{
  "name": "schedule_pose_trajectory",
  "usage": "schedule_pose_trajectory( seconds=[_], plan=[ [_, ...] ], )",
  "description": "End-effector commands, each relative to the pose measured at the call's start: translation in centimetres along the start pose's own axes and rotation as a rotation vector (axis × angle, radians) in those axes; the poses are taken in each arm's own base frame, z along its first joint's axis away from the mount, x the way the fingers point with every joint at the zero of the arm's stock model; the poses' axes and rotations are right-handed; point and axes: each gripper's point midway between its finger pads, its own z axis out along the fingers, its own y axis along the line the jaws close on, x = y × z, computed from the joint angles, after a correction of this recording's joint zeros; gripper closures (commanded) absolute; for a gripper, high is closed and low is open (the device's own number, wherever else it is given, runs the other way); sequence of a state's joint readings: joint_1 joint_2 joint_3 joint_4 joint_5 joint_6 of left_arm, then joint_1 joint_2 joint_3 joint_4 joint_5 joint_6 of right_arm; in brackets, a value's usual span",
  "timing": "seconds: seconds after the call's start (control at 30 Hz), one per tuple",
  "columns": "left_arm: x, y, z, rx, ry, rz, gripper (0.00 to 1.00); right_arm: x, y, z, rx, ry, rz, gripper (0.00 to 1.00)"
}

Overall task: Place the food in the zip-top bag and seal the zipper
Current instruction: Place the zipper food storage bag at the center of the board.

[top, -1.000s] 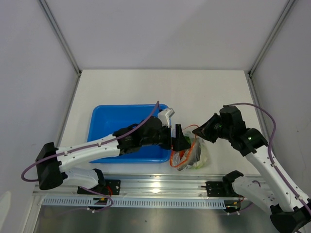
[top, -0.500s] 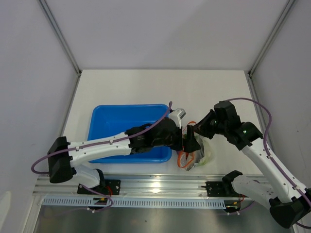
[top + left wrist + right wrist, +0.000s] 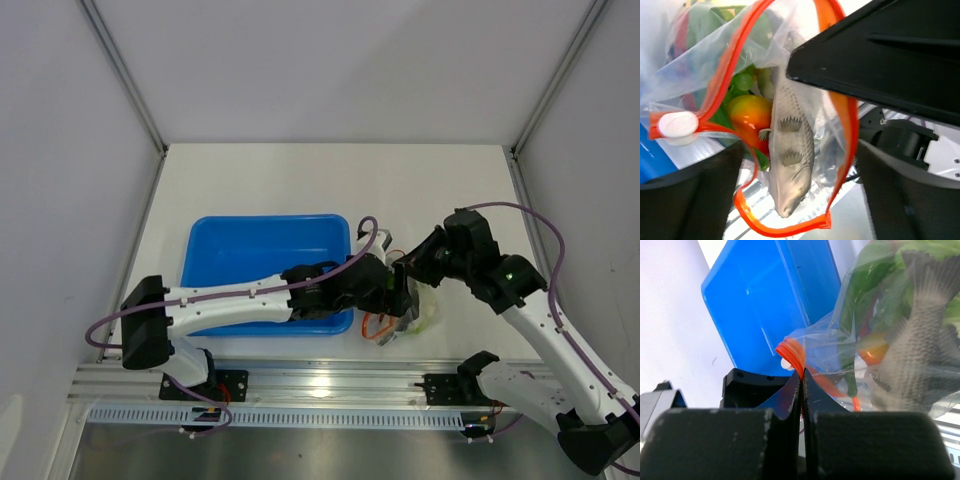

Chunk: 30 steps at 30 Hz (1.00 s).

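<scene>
Top external view: over the last second my left arm has shifted slightly rightward, still across the blue tray [image 3: 250, 255]. The left gripper [image 3: 398, 295] now sits right against the zip-top bag [image 3: 415, 318], just beside the right gripper [image 3: 410, 268], which has barely moved.

On the left wrist view that gripper's jaws are spread wide with the bag mouth between them, and I can't see them touching anything. The right gripper is pinched tight on the zipper [image 3: 794, 354], close to the white slider [image 3: 677, 125], holding the mouth end up.

Of the food, the grey fish [image 3: 790, 155], an orange-red fruit [image 3: 750, 112] and some green pieces are already inside. I judge loading done and sealing begun. The left gripper next needs to close on the strip beside the right one's pinch, since the mouth gapes.
</scene>
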<state>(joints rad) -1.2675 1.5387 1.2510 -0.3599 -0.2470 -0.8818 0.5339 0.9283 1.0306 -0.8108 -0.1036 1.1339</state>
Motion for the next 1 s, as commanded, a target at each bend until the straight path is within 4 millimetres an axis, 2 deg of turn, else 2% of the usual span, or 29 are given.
schedule_pose_trajectory(
  seconds=[0.0,0.03,0.07,0.1,0.2,0.23,0.27,0.3,0.4,0.43,0.5,0.53,0.6,0.63,0.7,0.73,0.77,0.83,0.87,0.93,0.97],
  plan=[
    [-0.5,-0.1,0.5,0.005,-0.046,0.015,0.13,-0.7,0.8,-0.7,-0.029,-0.047,0.015,1.00],
    [-0.5,0.0,0.5,0.009,-0.050,0.026,0.19,-0.7,0.6,-0.7,-0.023,-0.044,0.012,1.00],
    [-0.2,-0.1,0.4,0.027,-0.040,0.040,0.45,-0.7,0.5,-0.7,-0.020,-0.045,0.009,1.00],
    [-0.5,-0.4,0.3,0.050,-0.052,0.060,0.55,-0.7,0.5,-0.7,-0.018,-0.045,0.006,1.00],
    [-0.2,0.1,0.5,0.046,-0.028,0.072,0.76,-0.4,0.1,-0.5,-0.017,-0.034,0.005,0.99],
    [-0.4,0.2,0.6,0.045,-0.027,0.069,0.77,-0.3,0.0,-0.5,-0.018,-0.032,0.008,0.98],
    [-0.3,0.4,0.7,0.048,-0.026,0.070,0.91,-0.2,-0.1,-0.5,-0.018,-0.032,0.008,0.98],
    [-0.1,0.0,0.7,0.078,-0.011,0.093,0.98,-0.2,-0.2,-0.5,-0.019,-0.033,0.006,0.96],
    [0.0,-0.9,0.9,0.137,0.016,0.150,0.99,-0.8,-0.3,-0.9,-0.010,-0.049,-0.026,0.87],
    [0.0,-1.1,0.6,0.141,0.033,0.172,0.99,-1.0,-0.4,-1.2,-0.007,-0.057,-0.054,0.82],
    [-0.3,-1.4,0.3,0.160,0.048,0.261,0.99,-2.1,-0.1,-2.0,-0.016,-0.087,-0.075,0.76],
    [-0.5,-2.0,-0.1,0.187,0.061,0.289,0.99,-2.4,-0.2,-2.3,-0.018,-0.092,-0.094,0.68],
    [-1.3,-2.2,-0.8,0.217,0.055,0.364,0.99,-3.7,0.2,-3.4,-0.031,-0.119,-0.171,0.66],
    [-1.5,-2.7,-1.8,0.258,0.066,0.383,1.00,-4.0,-0.1,-3.8,-0.017,-0.121,-0.201,0.59],
    [-2.3,-2.8,-2.8,0.301,0.053,0.455,0.99,-5.1,0.1,-5.0,-0.011,-0.155,-0.306,0.57],
    [-2.5,-3.4,-4.1,0.358,0.051,0.519,0.99,-5.7,-0.5,-5.5,0.021,-0.176,-0.322,0.49],
    [-2.6,-3.4,-4.7,0.378,0.049,0.550,0.99,-6.1,-0.5,-5.9,0.023,-0.192,-0.351,0.48],
    [-3.2,-3.5,-6.0,0.411,0.033,0.614,0.99,-7.1,-0.7,-7.0,0.044,-0.242,-0.419,0.40],
    [-3.4,-4.0,-7.3,0.469,0.023,0.688,0.99,-7.4,-0.8,-7.3,0.050,-0.255,-0.435,0.39],
    [-3.6,-3.3,-8.3,0.486,0.036,0.741,0.99,-7.3,-0.3,-7.5,0.010,-0.247,-0.493,0.38],
    [-3.4,-3.0,-9.6,0.537,0.060,0.789,0.99,-7.4,-0.1,-7.4,-0.005,-0.243,-0.525,0.38]
  ],
)
